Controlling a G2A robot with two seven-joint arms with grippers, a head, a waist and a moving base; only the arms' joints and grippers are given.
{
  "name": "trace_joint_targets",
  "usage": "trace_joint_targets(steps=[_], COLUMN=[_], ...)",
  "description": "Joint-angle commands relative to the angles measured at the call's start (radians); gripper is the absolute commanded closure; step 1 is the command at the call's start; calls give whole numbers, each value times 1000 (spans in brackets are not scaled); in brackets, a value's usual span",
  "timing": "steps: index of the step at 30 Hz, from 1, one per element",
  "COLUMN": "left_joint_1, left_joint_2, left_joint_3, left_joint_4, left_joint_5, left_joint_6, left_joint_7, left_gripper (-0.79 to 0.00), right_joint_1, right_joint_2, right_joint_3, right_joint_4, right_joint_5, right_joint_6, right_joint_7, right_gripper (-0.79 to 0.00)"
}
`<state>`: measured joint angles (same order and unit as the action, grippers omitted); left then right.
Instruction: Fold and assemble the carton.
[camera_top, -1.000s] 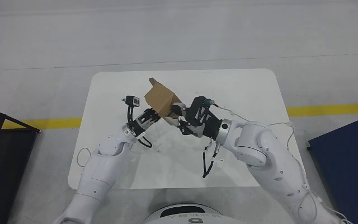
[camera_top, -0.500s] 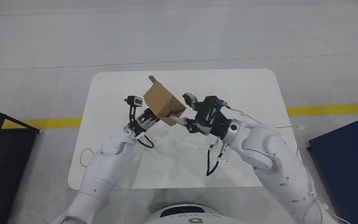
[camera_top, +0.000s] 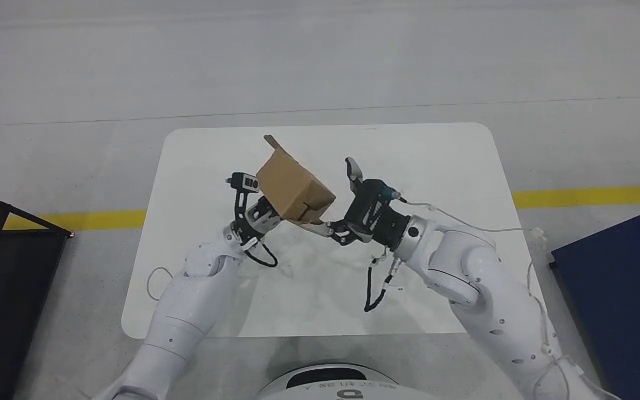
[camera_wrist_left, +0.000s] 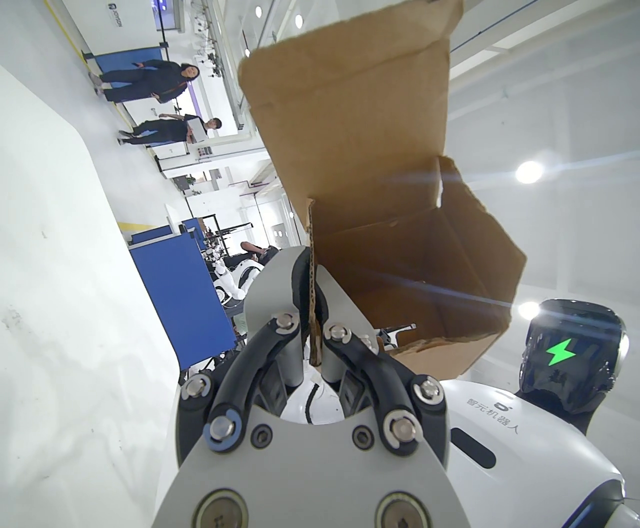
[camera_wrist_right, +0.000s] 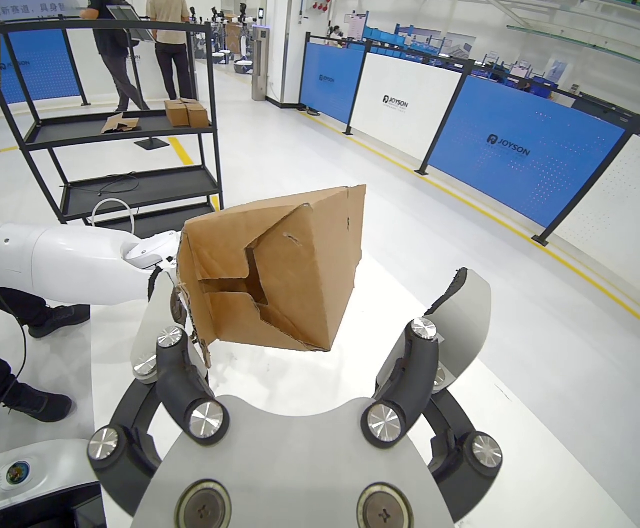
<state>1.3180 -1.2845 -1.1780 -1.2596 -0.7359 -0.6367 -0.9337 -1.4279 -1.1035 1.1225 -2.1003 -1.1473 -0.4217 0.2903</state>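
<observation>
top view | carton (camera_top: 293, 187) edge clamped in left pincer (camera_top: 262, 211) | right pincer (camera_top: 336, 199) spread beside

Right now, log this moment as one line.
carton: aloft, lid open | left gripper: shut on carton wall | right gripper: open, at carton's bottom

Site: industrial robotics hall. Evidence: glossy pale floor (camera_top: 300, 60) with yellow lane line (camera_top: 575, 196); blue-and-white partition panels (camera_wrist_right: 525, 145); black open metal rack (camera_wrist_right: 65, 134) holding cardboard boxes (camera_wrist_right: 186, 112); high ceiling (camera_wrist_left: 550, 75) with lamps (camera_wrist_left: 529, 171); white work table (camera_top: 440, 160).
</observation>
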Motion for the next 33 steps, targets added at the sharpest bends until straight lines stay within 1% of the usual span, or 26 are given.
trace_joint_targets(steps=[1,5,7,15,25,33], left_joint_1=[0,1,3,1,0,-2], left_joint_2=[0,1,1,-2,-4,-5], left_joint_3=[1,4,6,24,37,46], left_joint_4=[0,-3,-7,-12,-15,-16], left_joint_5=[-1,-2,-5,-3,9,21], left_joint_6=[3,11,14,25,21,17], left_joint_7=[-8,-28,-36,-64,-63,-64], left_gripper=[0,0,0,0,0,0], right_joint_1=[2,7,8,0,-16,-10], right_joint_2=[-1,-1,-2,-2,-1,-4], right_joint_3=[-1,-3,-3,6,31,31], right_joint_4=[3,8,12,16,4,7], right_joint_5=[-1,-3,-3,13,19,41], right_joint_6=[0,-5,-7,-3,16,41], right_joint_7=[0,1,3,-4,-3,17], right_gripper=[-785,-785,-760,-736,-690,-686])
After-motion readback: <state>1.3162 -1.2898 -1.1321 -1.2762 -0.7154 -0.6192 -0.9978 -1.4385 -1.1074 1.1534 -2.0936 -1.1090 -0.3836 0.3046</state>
